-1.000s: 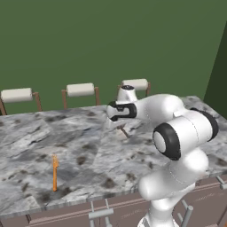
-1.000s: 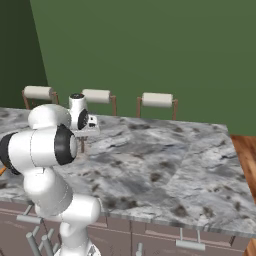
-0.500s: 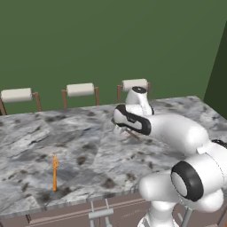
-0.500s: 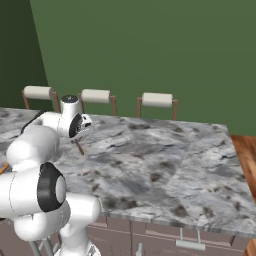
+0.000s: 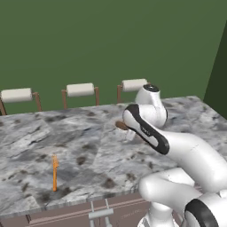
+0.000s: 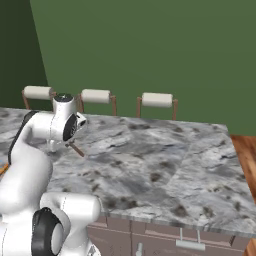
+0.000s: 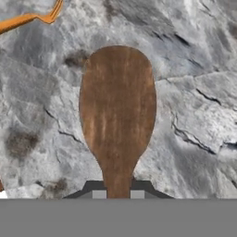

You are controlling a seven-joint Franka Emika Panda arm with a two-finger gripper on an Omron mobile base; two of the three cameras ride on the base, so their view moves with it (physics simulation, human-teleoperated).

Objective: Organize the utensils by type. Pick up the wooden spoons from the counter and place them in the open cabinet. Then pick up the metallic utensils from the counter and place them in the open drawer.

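The end effector [image 7: 117,193] is closed on the neck of a wooden spoon [image 7: 117,115], whose bowl points to 12 o'clock in the hand view, above the marbled bench [image 7: 194,92]. An orange utensil [image 5: 55,173] lies on the bench, at 8 o'clock from the spoon in the left base view and well apart from it.

Dark green wall [image 5: 111,40] behind, spanning 10 to 2 o'clock; three chairs [image 6: 157,102] with cream backrests on brown posts ranged along it at 12; strip of wooden floor [image 6: 246,155] at 3 o'clock; even, flat light.
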